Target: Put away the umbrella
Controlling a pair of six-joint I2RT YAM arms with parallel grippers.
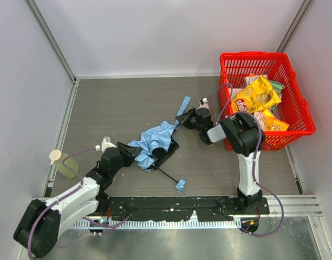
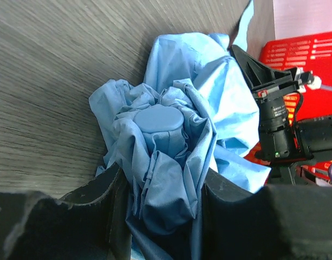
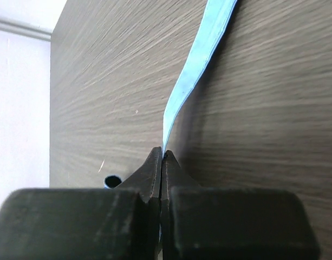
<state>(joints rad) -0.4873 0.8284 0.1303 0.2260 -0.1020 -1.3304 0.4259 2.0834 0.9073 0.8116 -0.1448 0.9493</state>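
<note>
The crumpled sky-blue fabric umbrella (image 1: pixel 155 143), thin black shaft (image 1: pixel 166 174) protruding, is seen on the wood-grain counter (image 1: pixel 117 103) left of the red plastic basket (image 1: pixel 252 54). Its bundled canopy (image 2: pixel 166 124) is clamped in the left pincer (image 2: pixel 160 200), while its narrow strap (image 3: pixel 193 76) is pinched, apparently mid-length, by the closed right pincer (image 3: pixel 162 162), nearer the basket.

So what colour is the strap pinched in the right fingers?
The strap is light blue, like the umbrella; clearest in the right wrist view.
</note>
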